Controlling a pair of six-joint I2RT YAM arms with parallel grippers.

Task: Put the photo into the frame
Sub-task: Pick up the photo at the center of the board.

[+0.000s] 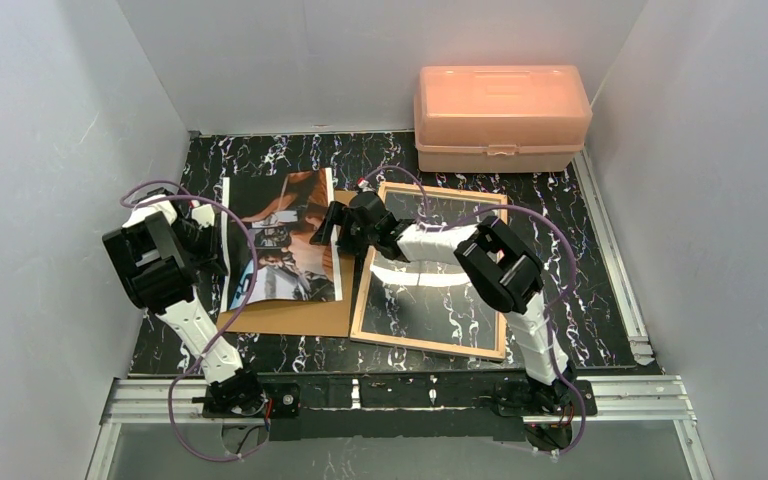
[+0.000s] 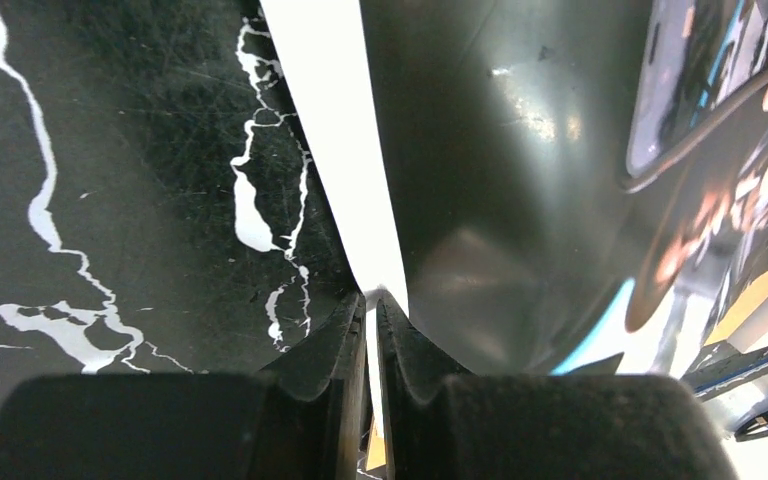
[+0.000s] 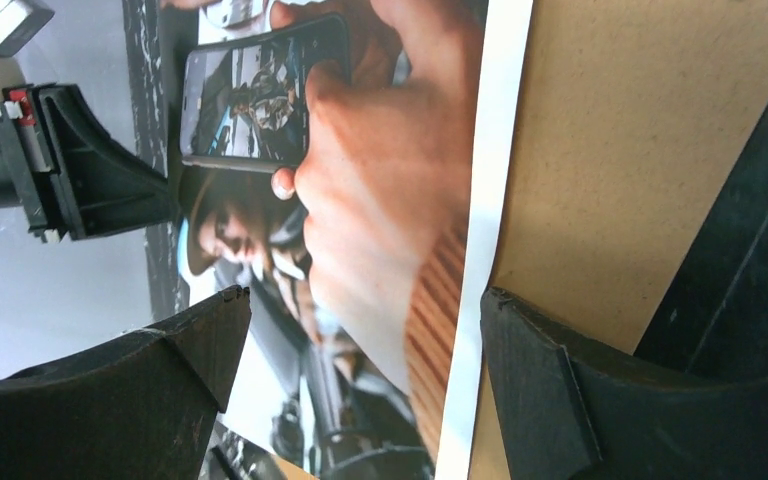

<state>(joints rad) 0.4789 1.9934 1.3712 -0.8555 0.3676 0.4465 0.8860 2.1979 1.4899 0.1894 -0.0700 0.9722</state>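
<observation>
The photo (image 1: pixel 280 240) lies on a brown backing board (image 1: pixel 300 318) left of centre. It also shows in the left wrist view (image 2: pixel 520 200) and the right wrist view (image 3: pixel 360 180). My left gripper (image 1: pixel 210 240) is shut on the photo's white left edge, which passes between the closed jaws in the left wrist view (image 2: pixel 370 297). My right gripper (image 1: pixel 335 225) is open and straddles the photo's right white edge (image 3: pixel 365 310); one finger is over the picture, the other over the board (image 3: pixel 610 150). The frame (image 1: pixel 425 346) lies flat to the right, light wood side up, under my right arm.
A translucent orange lidded box (image 1: pixel 500 115) stands at the back right. White walls close in the black marbled table (image 1: pixel 560 300) on three sides. A metal rail (image 1: pixel 650 390) runs along the near edge. My left gripper shows in the right wrist view (image 3: pixel 70 180).
</observation>
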